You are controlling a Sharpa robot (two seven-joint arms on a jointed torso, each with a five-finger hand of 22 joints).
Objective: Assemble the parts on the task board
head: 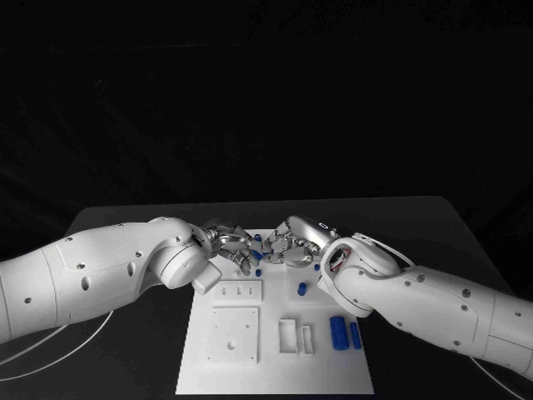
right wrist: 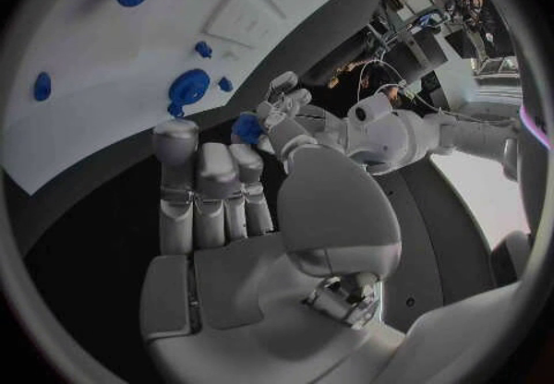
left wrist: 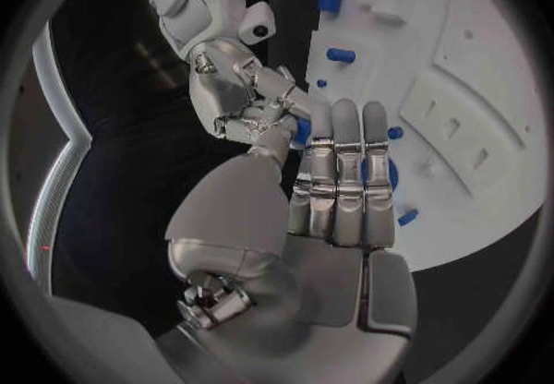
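Overhead, both hands [head: 225, 242] [head: 293, 247] meet, fingers pinching one blue part [right wrist: 247, 128].

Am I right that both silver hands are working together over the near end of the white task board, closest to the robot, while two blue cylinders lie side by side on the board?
Not quite. The head view shows the left silver hand and right silver hand meeting over the far end of the white task board, away from the robot. The two blue cylinders do lie side by side on the board.
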